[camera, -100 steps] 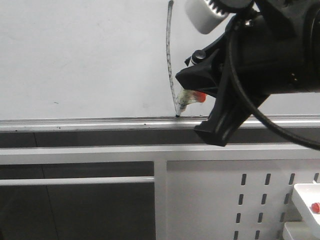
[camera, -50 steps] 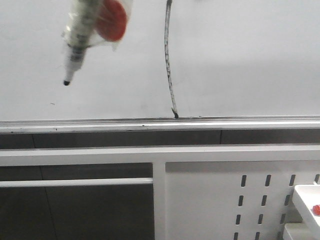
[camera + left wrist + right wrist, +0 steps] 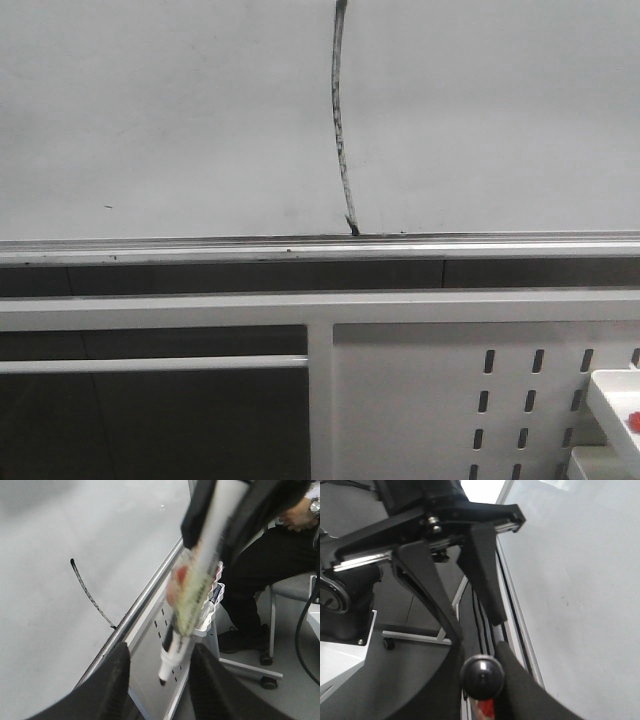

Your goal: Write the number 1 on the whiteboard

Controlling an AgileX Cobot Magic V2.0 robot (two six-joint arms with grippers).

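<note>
The whiteboard (image 3: 160, 120) fills the upper half of the front view, and the number 1 (image 3: 338, 120) is seen on it as a thin, slightly bowed black stroke with patchy ink; it runs from the 12 o'clock edge down to a point just right of centre, where its foot touches the silver rail (image 3: 200, 248). A white perforated panel (image 3: 420, 400) is seen at 5 o'clock below the rail, and the corner of a white tray (image 3: 610, 395) at 4 o'clock; neither arm is caught in this view.

In the left wrist view the stroke (image 3: 92, 597) is seen on the board, well apart from the marker pen (image 3: 187, 600); the pen is held clear of the board with its black tip pointing down. The pen is clamped by the right gripper (image 3: 212, 535), whose fingers are closed on its barrel; in the right wrist view the pen's round black end (image 3: 481, 676) is seen between those fingers. The left gripper (image 3: 159, 652) is spread wide with nothing gripped; its two parted fingers (image 3: 485, 575) are seen facing the right wrist camera. A seated person (image 3: 260, 580) in dark trousers is seen beyond the pen.
</note>
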